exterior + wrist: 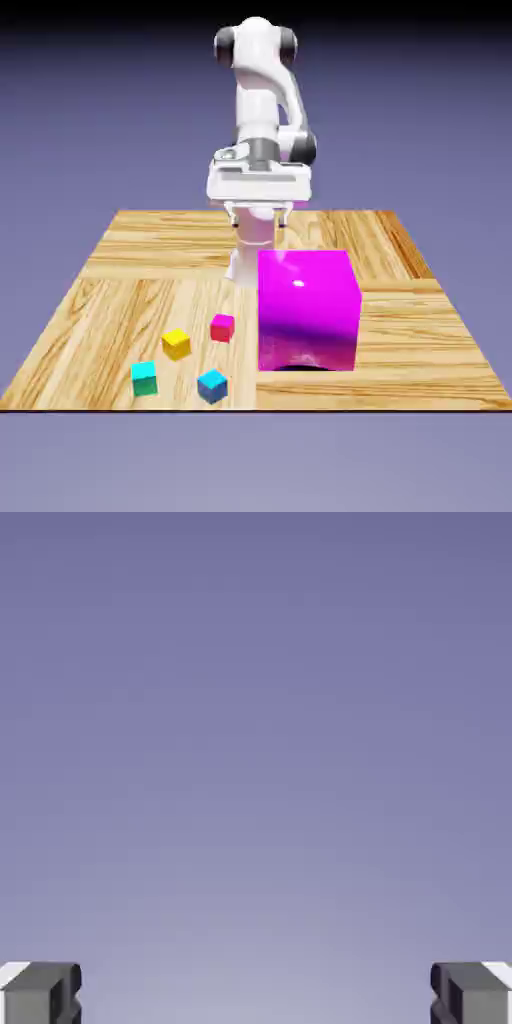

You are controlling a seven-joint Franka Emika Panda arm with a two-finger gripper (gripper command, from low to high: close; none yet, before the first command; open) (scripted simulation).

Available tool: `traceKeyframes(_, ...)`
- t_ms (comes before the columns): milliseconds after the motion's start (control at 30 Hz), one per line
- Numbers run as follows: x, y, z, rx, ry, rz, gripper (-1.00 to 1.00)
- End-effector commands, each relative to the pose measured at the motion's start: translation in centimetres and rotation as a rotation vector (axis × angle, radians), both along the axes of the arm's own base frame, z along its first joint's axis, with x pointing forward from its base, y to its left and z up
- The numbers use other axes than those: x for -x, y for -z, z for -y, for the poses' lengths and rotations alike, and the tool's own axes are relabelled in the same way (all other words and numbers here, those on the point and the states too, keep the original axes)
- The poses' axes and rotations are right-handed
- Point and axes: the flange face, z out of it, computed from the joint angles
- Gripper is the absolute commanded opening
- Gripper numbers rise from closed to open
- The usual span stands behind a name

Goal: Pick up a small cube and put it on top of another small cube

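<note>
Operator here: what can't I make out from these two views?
- Table surface behind the magenta block: hidden by the block in the exterior view.
- Sides of the yellow cube and pink-red cube that face away from the camera: hidden by the cubes themselves, exterior view.
- Cubes from the hand: out of frame; the hand view shows only backdrop and finger tips.
- Outer parts of the finger tips: cut off by the hand view's edges.

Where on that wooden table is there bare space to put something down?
The table's exterior-view right is bare beside the magenta block, as is the near strip right of the blue cube. It's crowded left of the block, where four small cubes cluster.
</note>
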Motion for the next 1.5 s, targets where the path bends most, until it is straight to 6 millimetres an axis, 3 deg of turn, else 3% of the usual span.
traceKeyframes(0, -0.5, 1.2, 0.7, 0.023, -0.021, -0.046, 0.0)
traceKeyframes(167, -2.4, 7.9, 4.3, 0.13, -0.141, -0.282, 0.0)
traceKeyframes(300, -2.8, 13.4, 7.4, 0.206, -0.25, -0.475, 0.0)
traceKeyframes(467, -1.8, 20.0, 11.7, 0.284, -0.398, -0.723, 0.0)
traceKeyframes(633, 0.6, 25.4, 16.3, 0.336, -0.548, -0.967, 0.0)
traceKeyframes(667, 0.6, 25.4, 16.3, 0.337, -0.548, -0.967, 0.0)
traceKeyframes(867, 1.6, 32.2, 17.2, 0.337, -0.548, -0.967, 0.0)
traceKeyframes(900, 1.6, 32.3, 17.2, 0.337, -0.548, -0.967, 0.0)
traceKeyframes(933, 1.6, 32.3, 17.2, 0.337, -0.548, -0.967, -1.0)
traceKeyframes(967, 1.6, 32.3, 17.2, 0.337, -0.548, -0.967, -1.0)
traceKeyframes(1167, 0.6, 25.5, 16.3, 0.337, -0.548, -0.967, -1.0)
traceKeyframes(1467, 5.6, 21.9, 7.8, 0.46, -0.865, -0.908, -1.0)
